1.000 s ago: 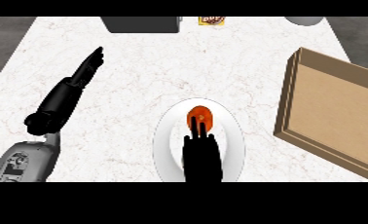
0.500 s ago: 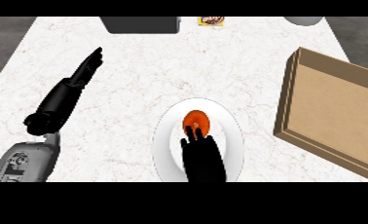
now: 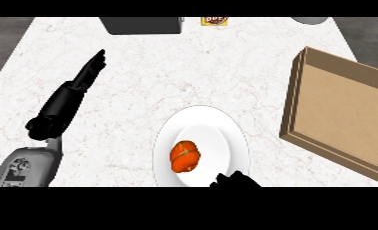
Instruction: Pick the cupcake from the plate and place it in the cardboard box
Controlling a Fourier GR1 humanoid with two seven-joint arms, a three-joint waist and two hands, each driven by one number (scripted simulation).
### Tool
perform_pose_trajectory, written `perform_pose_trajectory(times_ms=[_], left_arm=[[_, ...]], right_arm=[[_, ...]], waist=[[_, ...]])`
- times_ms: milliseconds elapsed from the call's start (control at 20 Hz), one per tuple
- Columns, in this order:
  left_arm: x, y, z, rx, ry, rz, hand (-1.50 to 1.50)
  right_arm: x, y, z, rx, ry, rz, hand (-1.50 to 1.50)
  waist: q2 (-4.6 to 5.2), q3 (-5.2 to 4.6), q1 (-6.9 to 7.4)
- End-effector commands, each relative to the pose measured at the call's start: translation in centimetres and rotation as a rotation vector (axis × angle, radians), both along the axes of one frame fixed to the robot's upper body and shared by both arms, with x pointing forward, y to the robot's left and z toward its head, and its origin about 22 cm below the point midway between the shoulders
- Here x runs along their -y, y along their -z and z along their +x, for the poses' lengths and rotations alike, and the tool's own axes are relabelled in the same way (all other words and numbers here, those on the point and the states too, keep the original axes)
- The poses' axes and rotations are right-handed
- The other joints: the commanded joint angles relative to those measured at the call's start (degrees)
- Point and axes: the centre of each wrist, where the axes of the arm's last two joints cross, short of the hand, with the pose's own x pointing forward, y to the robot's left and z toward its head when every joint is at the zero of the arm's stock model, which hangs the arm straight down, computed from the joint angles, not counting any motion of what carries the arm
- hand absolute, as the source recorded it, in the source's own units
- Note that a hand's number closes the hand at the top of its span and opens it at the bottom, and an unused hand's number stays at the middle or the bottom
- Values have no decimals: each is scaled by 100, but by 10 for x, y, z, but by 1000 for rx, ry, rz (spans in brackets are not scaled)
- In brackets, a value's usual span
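Cupcake [image 3: 186,156] sat on the white plate [image 3: 215,120], left of the plate's middle, nothing touching it. Right hand [image 3: 235,180] barely showed at the lower edge, over the plate's near rim and just beside the cupcake; too little was visible to tell its pose. Left hand [image 3: 85,76] rested at the left over the counter [image 3: 221,69], fingers straight and pressed together, holding nothing. Cardboard box [image 3: 339,109] lay at the right, apart from the plate. A dark grey container [image 3: 144,24] and a small packet [image 3: 214,20] stood at the far edge.

We see an orange cupcake [image 3: 185,156], a white plate [image 3: 221,134], a brown box [image 3: 336,106], and a white, veined counter [image 3: 192,69].
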Motion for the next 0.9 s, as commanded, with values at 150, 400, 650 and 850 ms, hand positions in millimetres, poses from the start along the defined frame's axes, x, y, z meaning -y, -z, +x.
perform_pose_trajectory(times_ms=[150, 400, 650, 850], left_arm=[[-7, -6, -5, 15, 17, 6, 0], [-8, 6, -7, -3, -35, -3, 0], [-10, -6, -7, -8, -13, 2, 0], [0, 0, -2, -1, -1, -8, 0]], right_arm=[[58, -69, -8, 231, -112, 94, 150], [82, -106, -28, 268, 45, 255, 150], [93, -130, -5, 244, 335, 457, 150], [116, -142, 17, 290, 497, 478, 150]], waist=[[6, -7, 14], [8, -4, -122], [44, -4, 0], [41, -6, -1]])
